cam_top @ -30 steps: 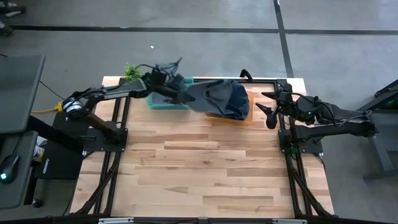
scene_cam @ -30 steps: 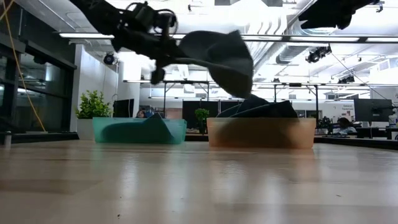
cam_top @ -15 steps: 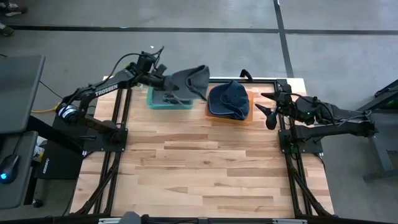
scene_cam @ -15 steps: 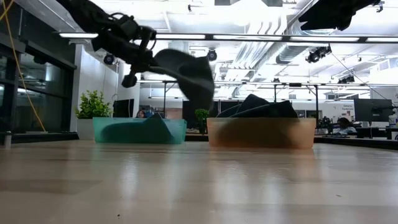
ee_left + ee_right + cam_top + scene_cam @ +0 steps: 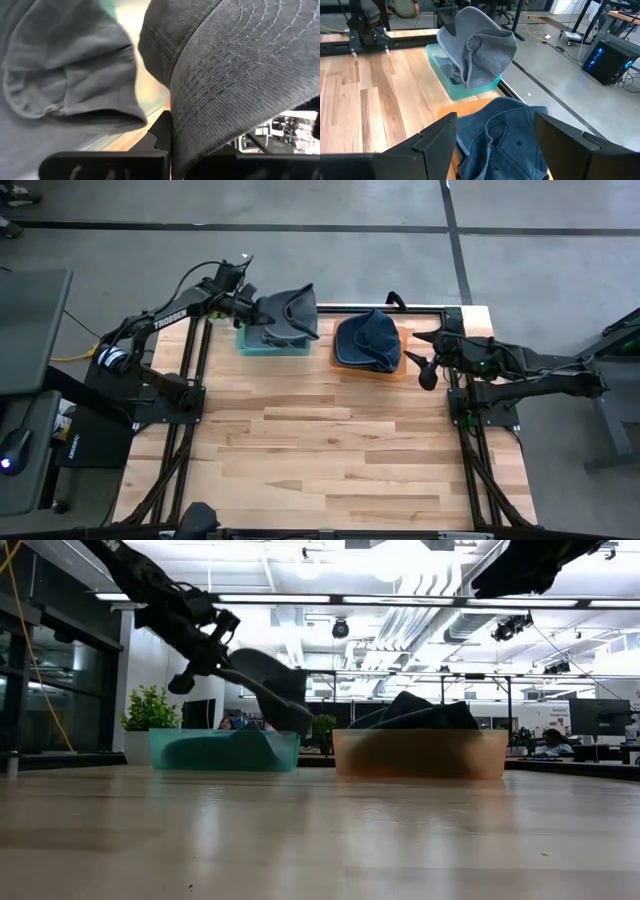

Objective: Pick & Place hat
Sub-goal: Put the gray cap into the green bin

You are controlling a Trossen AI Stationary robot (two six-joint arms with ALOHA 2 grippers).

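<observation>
Left gripper [image 5: 250, 308] jaws clamped on floppy grey fabric hat [image 5: 285, 313] above teal plastic bin [image 5: 270, 346].
Risk: hat drapes over rim, spills onto desk [image 5: 320, 450]. Right gripper [image 5: 428, 358] jaws wide, empty.

Overhead camera looking straight down, table-level camera facing the room, both sharing the bins [image 5: 272, 340].

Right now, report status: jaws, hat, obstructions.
Left gripper shut on grey hat, holding it above teal bin. Right gripper open, idle beside orange bin holding blue hat. Nothing seen blocking.
</observation>
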